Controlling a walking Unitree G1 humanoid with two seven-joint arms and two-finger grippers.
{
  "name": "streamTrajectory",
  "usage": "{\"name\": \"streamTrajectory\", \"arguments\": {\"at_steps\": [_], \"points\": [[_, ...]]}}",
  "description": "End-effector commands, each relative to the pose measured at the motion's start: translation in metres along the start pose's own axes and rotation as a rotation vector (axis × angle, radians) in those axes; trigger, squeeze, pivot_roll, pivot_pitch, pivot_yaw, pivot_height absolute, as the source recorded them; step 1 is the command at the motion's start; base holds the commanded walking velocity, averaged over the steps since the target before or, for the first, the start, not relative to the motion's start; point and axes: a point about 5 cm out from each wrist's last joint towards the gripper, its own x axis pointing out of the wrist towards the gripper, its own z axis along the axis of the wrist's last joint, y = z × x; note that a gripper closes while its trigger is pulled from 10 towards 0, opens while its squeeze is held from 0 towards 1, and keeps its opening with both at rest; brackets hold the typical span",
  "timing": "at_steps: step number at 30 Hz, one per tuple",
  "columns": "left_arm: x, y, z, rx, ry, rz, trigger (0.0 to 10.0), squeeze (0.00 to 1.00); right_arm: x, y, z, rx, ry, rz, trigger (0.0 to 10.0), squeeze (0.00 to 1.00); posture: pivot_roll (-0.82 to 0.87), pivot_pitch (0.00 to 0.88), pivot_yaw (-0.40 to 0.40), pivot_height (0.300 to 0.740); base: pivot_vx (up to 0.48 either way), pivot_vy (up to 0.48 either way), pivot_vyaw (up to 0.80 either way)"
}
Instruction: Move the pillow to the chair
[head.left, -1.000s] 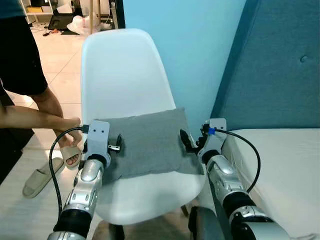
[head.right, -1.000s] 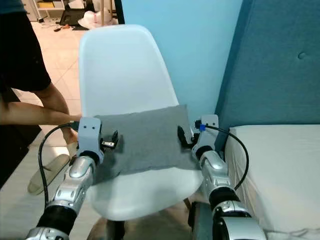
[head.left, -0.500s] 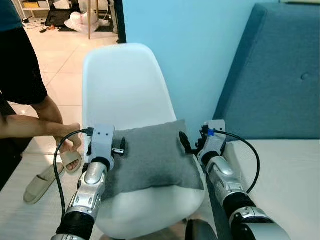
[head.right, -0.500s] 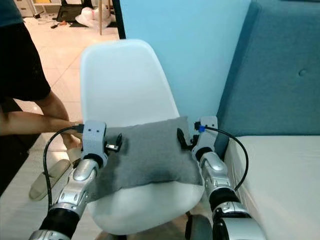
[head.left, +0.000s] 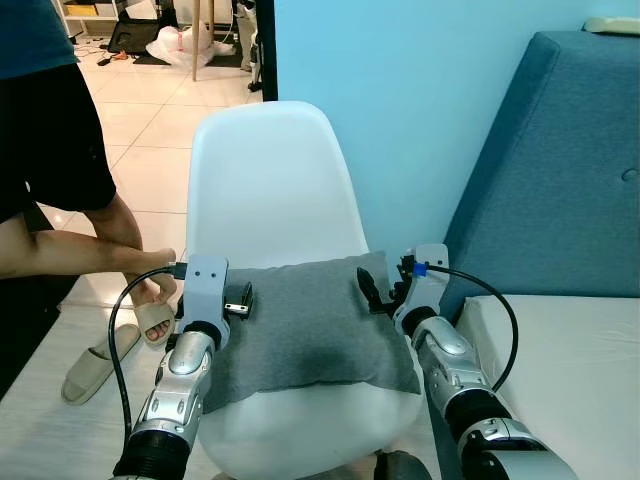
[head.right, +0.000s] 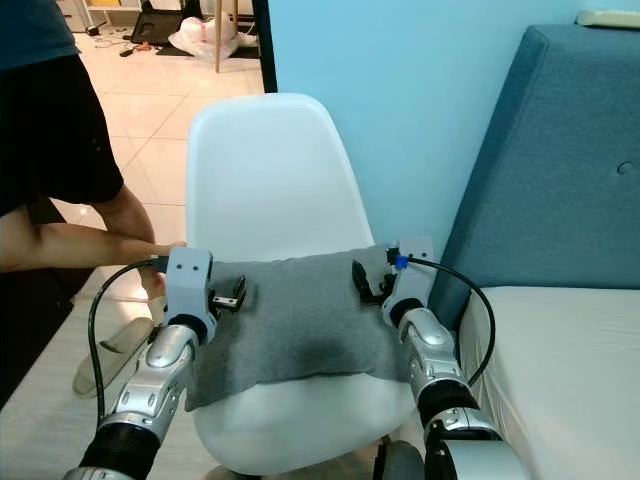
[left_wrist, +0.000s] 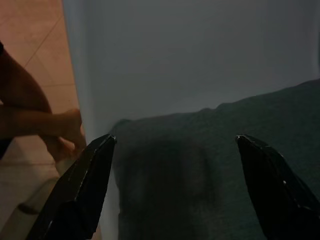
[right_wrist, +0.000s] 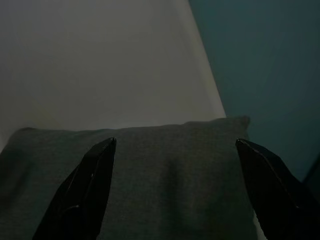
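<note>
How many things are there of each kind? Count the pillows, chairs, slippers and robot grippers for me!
Pillows: 1, the grey pillow
Chairs: 1, the white chair
Slippers: 2, one loose slipper, one worn slipper on the person's foot
Grippers: 2, left gripper, right gripper
Total: 6
</note>
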Motion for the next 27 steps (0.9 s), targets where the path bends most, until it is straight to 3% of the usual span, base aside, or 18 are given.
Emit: {"name": "streamTrajectory", "arguments": {"at_steps": [1,10,27], "points": [[-0.0019,-0.0057,0.0033,0.002,-0.033,-0.041,10.0,0.00,-0.0019,-0.0009,-0.0030,0.021,0.005,-0.004,10.0,0.00,0.02,0.046,-0.025,0.632,0.000,0.000,0.00],[-0.0022,-0.0035,0.0030,-0.002,-0.032,-0.006,10.0,0.00,-0.0023,-0.0004,-0.0021,0.036,-0.009,-0.004,10.0,0.00,0.02,0.048,-0.022,0.642,0.000,0.000,0.00],[-0.0038,-0.0059,0.0014,0.025,-0.039,-0.037,10.0,0.00,-0.0044,-0.0010,-0.0039,0.049,-0.016,-0.005,10.0,0.00,0.02,0.032,-0.016,0.707,0.000,0.000,0.00]]}}
